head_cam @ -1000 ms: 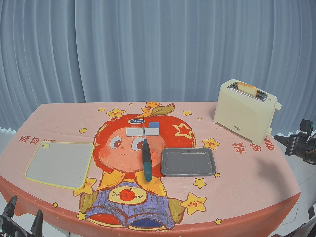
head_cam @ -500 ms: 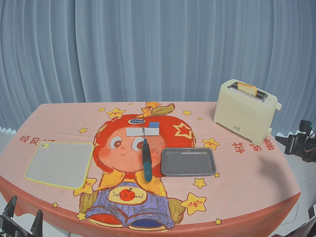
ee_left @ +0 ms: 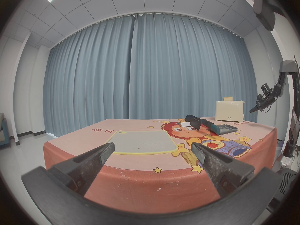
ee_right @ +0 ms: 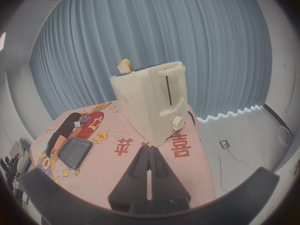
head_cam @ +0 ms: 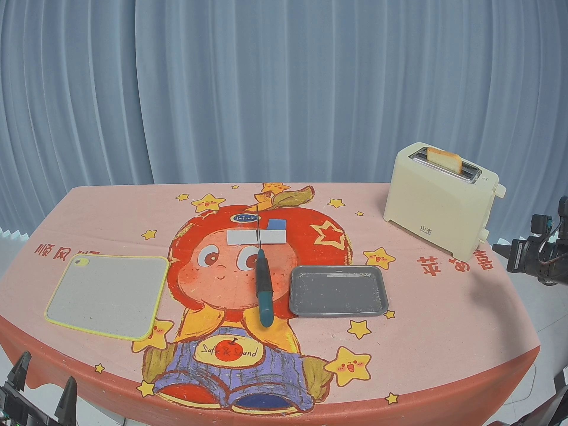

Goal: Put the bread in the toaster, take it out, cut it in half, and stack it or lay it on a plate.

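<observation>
Bread [head_cam: 445, 160] stands on edge in the top of the toaster [head_cam: 438, 205], its upper part above the slot. Its long axis follows the slot, running far-left to near-right in the head view, and the slice sits at the far-left end. Which slot it occupies is hard to tell at this angle, probably the farther one. The toaster is at the far right of the table [head_cam: 449, 326], with a small dark printed mark low on its long face, too small to make out. Its end face carries a lever at the top of its track and a round dial below. The right gripper [ee_right: 149, 150] hangs off the table's right edge, near that end face and not touching it, jaws pressed together on nothing. The left gripper [ee_left: 152, 147] is off the near-left table edge, jaws wide apart and empty. A knife [head_cam: 264, 288] lies mid-table with its long axis near-to-far, teal handle toward the robot and blade tip over white and blue patches [head_cam: 255, 236]. A grey plate [head_cam: 337, 313] lies just beside the knife on its right, and a cutting board [head_cam: 107, 295] lies well to its left. The cloth carries red characters at both sides.
</observation>
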You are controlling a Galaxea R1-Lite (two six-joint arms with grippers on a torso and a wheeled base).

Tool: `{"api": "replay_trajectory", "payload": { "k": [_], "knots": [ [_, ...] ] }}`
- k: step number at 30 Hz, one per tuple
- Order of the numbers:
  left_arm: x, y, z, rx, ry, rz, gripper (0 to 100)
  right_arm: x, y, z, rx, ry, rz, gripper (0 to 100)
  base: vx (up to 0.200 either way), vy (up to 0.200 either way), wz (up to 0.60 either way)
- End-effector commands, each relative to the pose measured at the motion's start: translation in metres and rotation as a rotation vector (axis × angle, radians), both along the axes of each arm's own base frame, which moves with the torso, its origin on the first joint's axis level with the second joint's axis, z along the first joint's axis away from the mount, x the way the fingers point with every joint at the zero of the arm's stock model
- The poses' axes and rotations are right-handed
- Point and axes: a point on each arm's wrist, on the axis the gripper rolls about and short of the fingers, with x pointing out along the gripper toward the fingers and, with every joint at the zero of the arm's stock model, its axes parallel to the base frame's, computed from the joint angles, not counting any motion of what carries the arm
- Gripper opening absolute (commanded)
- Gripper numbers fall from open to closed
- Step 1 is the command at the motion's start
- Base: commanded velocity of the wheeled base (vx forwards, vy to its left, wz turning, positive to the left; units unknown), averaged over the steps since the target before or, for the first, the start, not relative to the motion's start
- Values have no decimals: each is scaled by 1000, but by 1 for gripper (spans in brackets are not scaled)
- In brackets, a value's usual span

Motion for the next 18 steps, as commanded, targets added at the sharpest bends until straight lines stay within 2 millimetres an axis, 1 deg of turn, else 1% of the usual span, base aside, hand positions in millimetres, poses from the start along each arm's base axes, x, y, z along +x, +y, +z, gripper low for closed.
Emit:
{"api": "replay_trajectory", "payload": {
  "k": [1, 2, 4, 8, 18],
  "knots": [
    [1, 0, -5, 0, 18, 1, 100, 6, -1, -7, 3, 25, -2, 0, 0, 0, 0],
    [1, 0, -5, 0, 18, 1, 100, 11, -3, -6, -8, 28, -22, 0, 0, 0, 0],
    [1, 0, -5, 1, 18, 0, 100, 12, -4, -8, -18, 38, -45, 0, 0, 0, 0],
    [1, 0, -5, 1, 17, 0, 100, 18, -5, -18, -32, 76, -67, 0, 0, 0, 0],
    [1, 0, -5, 1, 17, 0, 100, 20, -7, -18, -41, 78, -91, 0, 0, 0, 0]
  ]
}}
